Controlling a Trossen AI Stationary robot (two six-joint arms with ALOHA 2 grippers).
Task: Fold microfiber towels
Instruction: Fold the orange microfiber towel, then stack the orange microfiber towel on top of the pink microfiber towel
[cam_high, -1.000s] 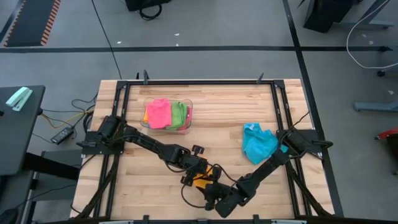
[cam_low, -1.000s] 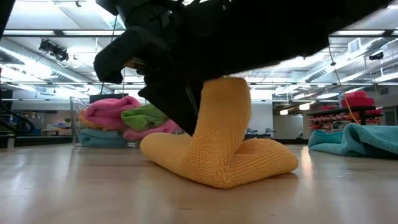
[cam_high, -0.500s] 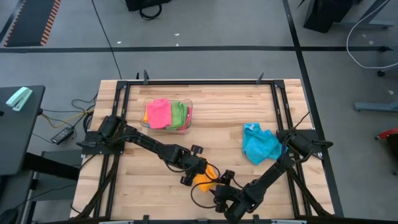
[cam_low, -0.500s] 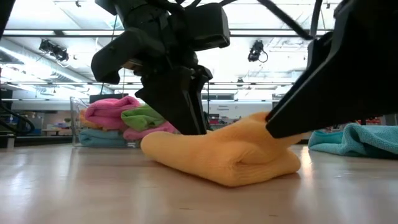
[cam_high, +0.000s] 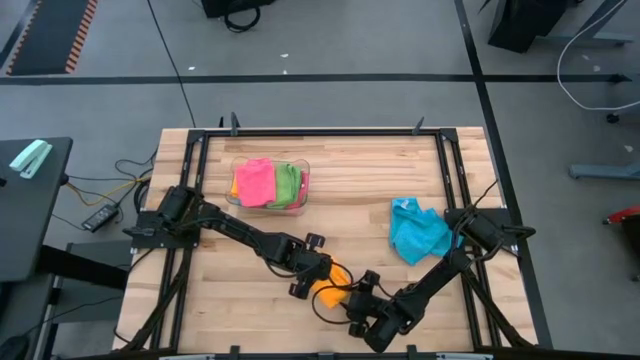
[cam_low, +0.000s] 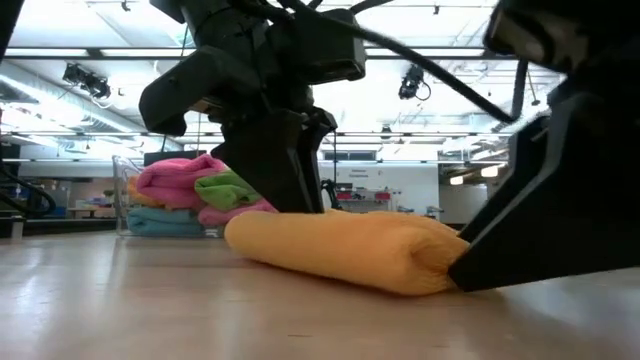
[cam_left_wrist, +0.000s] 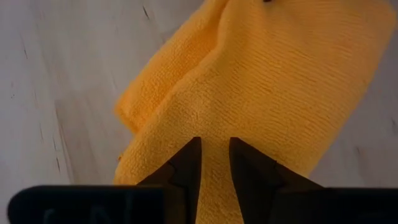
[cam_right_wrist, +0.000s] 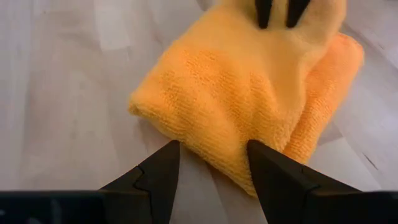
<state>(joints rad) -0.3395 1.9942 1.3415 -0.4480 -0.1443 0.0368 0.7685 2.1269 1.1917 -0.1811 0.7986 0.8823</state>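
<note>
The worktop (cam_high: 330, 190) is made of light wood boards and sits in the middle of the high view, with a black metal frame (cam_high: 320, 131) around its edges. Around it the floor (cam_high: 330, 40) is grey, with a dark line (cam_high: 300, 77) running across it. A striped orange and black mat (cam_high: 55, 35) lies in the upper left corner. A black side table (cam_high: 30, 205) stands at the left edge. In the low view, long ceiling lights (cam_low: 90, 85) shine bright in a big open room.
</note>
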